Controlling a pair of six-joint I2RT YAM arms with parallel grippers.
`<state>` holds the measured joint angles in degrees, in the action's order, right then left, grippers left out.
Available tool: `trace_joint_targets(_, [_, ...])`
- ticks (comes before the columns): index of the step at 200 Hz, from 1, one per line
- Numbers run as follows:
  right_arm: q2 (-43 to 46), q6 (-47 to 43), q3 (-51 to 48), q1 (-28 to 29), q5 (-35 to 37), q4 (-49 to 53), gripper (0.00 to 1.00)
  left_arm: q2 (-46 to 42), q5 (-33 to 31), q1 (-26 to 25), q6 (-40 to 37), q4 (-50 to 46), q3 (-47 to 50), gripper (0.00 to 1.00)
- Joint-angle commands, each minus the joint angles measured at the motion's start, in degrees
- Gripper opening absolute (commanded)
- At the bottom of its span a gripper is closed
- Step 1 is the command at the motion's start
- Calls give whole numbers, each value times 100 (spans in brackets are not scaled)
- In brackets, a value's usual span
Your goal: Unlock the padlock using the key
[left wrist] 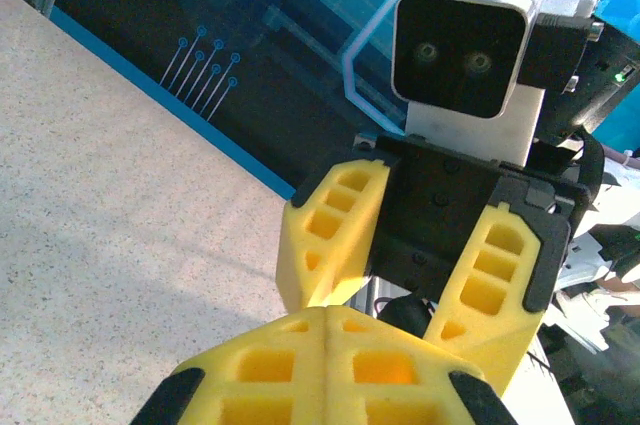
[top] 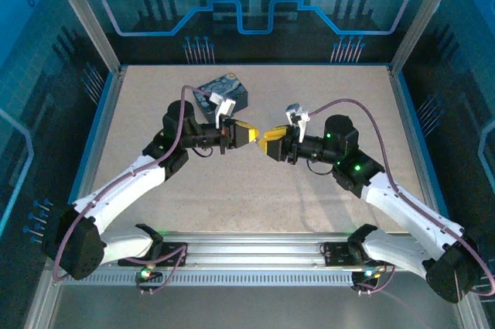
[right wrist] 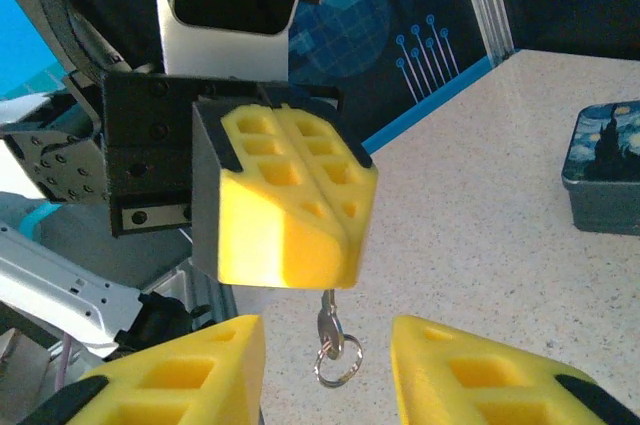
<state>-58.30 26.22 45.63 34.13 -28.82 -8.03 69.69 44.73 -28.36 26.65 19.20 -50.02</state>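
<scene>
The key point(right wrist: 327, 323) was held pinched in the left gripper point(right wrist: 340, 255); the right gripper point(top: 271, 144) was spread. Unlocking was judged not yet begun.

The left gripper point(top: 249, 136) and the right gripper point(top: 267, 143) are facing each other, tips nearly meeting, above the middle of the table point(top: 255, 205), with the left one sitting on the left. The box point(top: 223, 94) is lying on the table behind the left gripper, toward the far edge. The key point(right wrist: 327, 323) is hanging straight down from under the left gripper's pressed-together fingers, its ring point(right wrist: 338, 363) dangling at its lower end. In the right wrist view it is showing between the right gripper's two spread fingers point(right wrist: 180, 375), touching neither.
</scene>
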Motion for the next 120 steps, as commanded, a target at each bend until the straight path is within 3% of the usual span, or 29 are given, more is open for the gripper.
trace_joint_targets(1, [-47, 185, -103, 85, -107, -249, 39, -131, -61, -51, -100, -11, -167, 0])
trace_joint_targets(120, [-179, 243, -96, 268, -114, -378, 36, -131, -159, -47, -81, -6, -169, 0])
